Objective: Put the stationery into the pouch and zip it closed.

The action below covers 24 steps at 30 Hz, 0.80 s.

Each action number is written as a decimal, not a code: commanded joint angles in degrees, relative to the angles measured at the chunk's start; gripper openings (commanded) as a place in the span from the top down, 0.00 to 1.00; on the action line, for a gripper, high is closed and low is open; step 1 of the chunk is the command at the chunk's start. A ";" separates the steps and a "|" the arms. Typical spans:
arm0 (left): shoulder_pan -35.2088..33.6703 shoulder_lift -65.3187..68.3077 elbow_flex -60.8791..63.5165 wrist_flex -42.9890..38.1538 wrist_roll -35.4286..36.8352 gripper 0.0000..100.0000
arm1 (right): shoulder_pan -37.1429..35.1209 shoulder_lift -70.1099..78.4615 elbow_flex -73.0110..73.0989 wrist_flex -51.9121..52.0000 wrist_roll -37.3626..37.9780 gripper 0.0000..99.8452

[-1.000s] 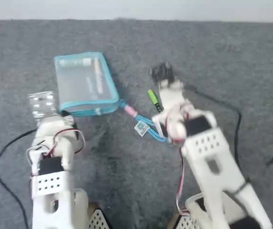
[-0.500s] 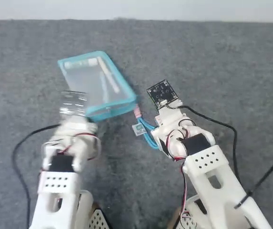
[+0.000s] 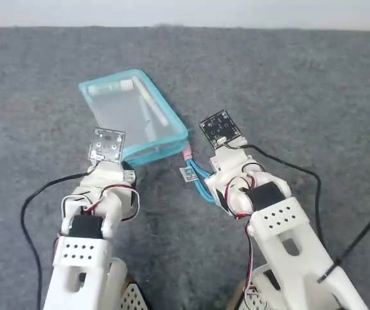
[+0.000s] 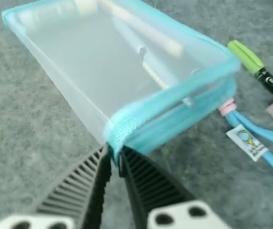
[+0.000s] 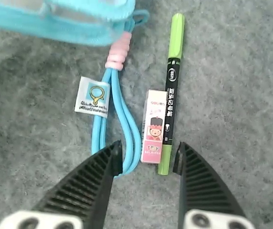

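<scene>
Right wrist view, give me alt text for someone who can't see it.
The right gripper hangs open over a green pen, a pink eraser and a looped blue cord lying side by side on grey carpet. The cord leads to the teal pouch beyond.

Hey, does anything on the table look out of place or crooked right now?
The pouch lies skewed on the mat, one corner pinched in the left end effector. A green marker and an eraser lie outside it beside its blue strap, below the open right end effector. Nothing looks spilled or damaged.
</scene>
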<state>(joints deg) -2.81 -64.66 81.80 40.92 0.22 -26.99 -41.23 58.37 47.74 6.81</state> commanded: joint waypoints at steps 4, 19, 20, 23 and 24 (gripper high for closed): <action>0.53 -2.02 1.54 -6.15 0.79 0.99 | -0.57 -1.45 3.16 -6.90 0.88 0.83; 0.53 -2.02 1.45 -6.24 0.79 0.99 | -0.57 -1.45 3.34 -7.34 0.97 0.83; 0.53 -2.02 1.45 -6.24 0.79 0.99 | -0.57 -1.45 3.34 -7.34 0.97 0.83; 0.53 -2.02 1.45 -6.24 0.79 0.99 | -0.57 -1.45 3.34 -7.34 1.05 0.83; 0.53 -2.02 1.45 -6.24 0.79 0.99 | -0.57 -1.45 3.34 -7.34 1.05 0.83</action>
<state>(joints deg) -2.73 -64.66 84.26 37.14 0.40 -26.99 -41.23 62.07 41.67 6.81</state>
